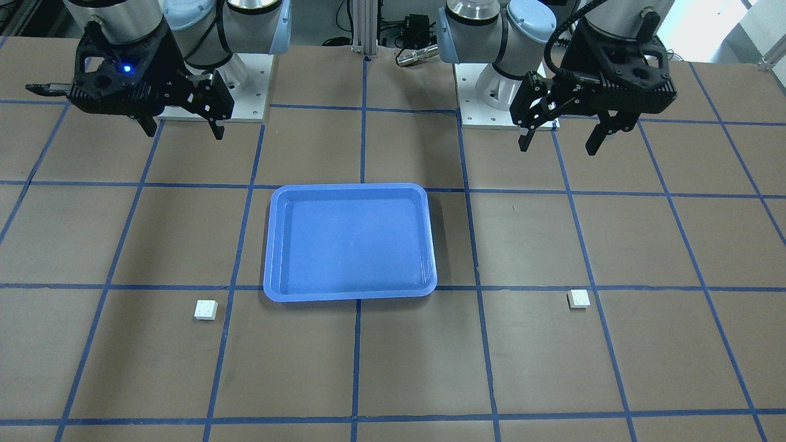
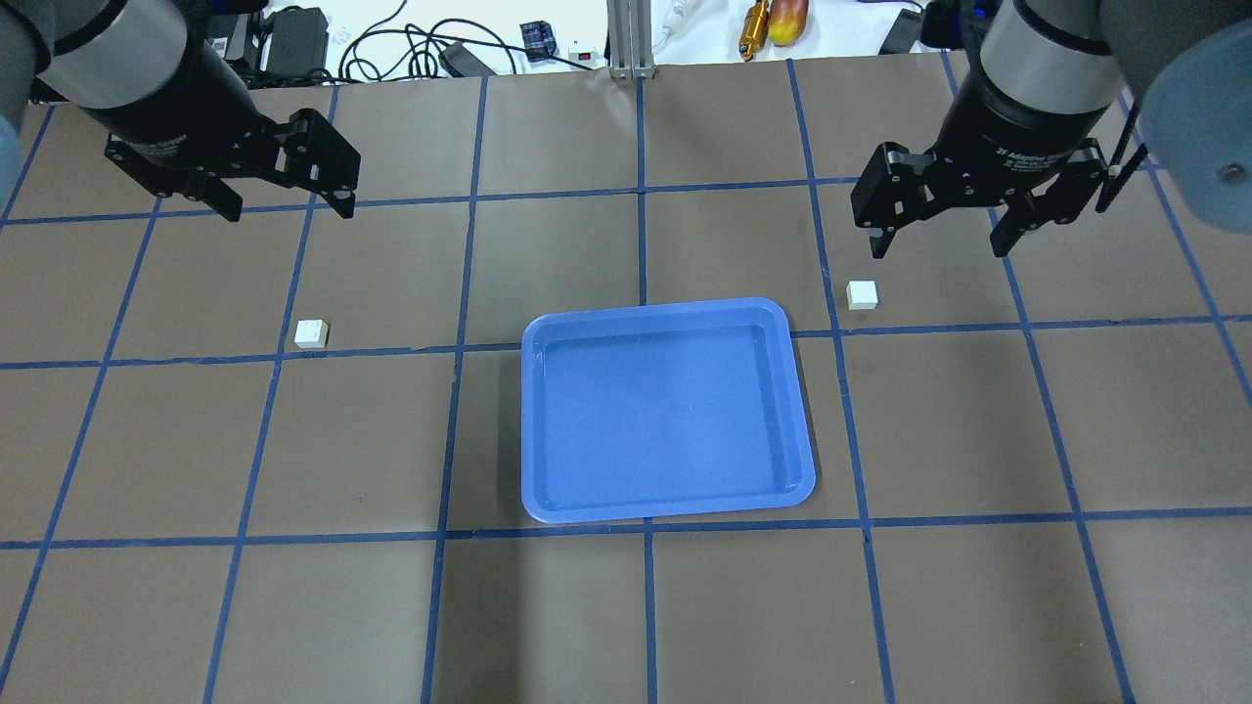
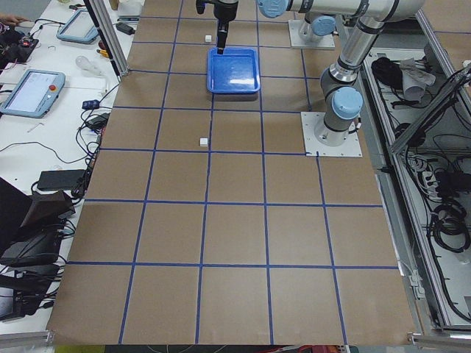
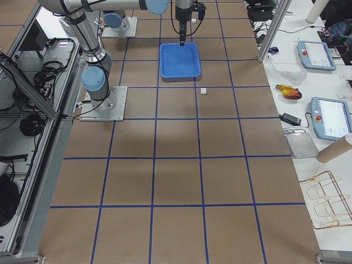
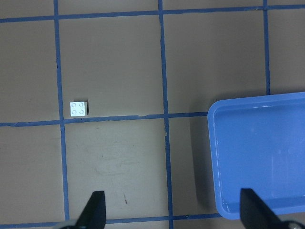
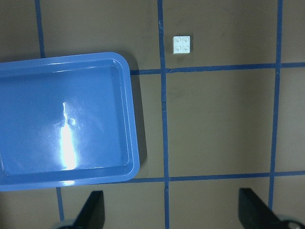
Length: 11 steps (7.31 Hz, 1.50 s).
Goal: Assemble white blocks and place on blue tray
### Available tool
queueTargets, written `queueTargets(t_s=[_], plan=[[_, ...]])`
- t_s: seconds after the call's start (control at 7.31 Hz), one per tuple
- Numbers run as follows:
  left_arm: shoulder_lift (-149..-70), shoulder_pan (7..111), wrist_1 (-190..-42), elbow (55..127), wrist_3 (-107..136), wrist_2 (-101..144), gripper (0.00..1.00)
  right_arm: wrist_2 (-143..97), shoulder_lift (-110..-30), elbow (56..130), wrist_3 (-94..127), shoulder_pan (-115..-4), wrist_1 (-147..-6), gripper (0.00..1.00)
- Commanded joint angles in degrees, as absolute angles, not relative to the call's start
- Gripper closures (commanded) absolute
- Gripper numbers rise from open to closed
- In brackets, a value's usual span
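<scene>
Pick-up not begun: left gripper (image 2: 289,207) and right gripper (image 2: 937,249) hover spread, empty. Left white block (image 2: 311,333) and right white block (image 2: 862,294) flank the mid-desk blue tray (image 2: 665,510); next, each gripper should descend and pinch its own

The blue tray (image 6: 95,95) is smooth, glossy plastic with a bright streak of glare on its floor. The white block (image 2: 312,333) at its 9 o'clock and the second white block (image 2: 862,294) at its 2 o'clock look like smooth, duller plastic. The table (image 2: 391,440) wears a matt, faintly scuffed brown paper-like sheet crossed by blue tape lines (image 2: 641,244), and the left gripper (image 2: 290,208) and right gripper (image 2: 939,251) are matt black.
</scene>
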<state>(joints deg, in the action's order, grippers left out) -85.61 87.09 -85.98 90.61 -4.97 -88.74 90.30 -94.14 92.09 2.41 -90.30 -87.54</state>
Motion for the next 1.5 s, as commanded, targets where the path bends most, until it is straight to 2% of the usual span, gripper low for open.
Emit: queueTargets(t_s=[0.0,0.41,0.96,1.09,1.37], plan=[[-85.4,87.1,-86.0,90.6,-5.4,-89.0,0.00,95.2,-93.4,91.8,2.5,-90.3,-87.7,0.00],[-85.4,87.1,-86.0,90.6,-5.4,-88.8,0.00,86.0,-86.1,90.7,-2.9,-90.0,-95.7,0.00],[-87.0,86.1,-86.4,90.8,-5.7,-89.0,0.00,86.1,-72.1,90.6,-31.9,-89.5,-110.9,0.02],[-89.0,86.0,-85.5,91.3,-6.1,-88.8,0.00,86.2,-71.5,91.1,-35.2,-88.4,-111.3,0.04],[-93.4,84.3,-81.7,92.2,-8.3,-88.7,0.00,85.8,-71.1,91.5,-59.7,-84.7,-110.3,0.06]])
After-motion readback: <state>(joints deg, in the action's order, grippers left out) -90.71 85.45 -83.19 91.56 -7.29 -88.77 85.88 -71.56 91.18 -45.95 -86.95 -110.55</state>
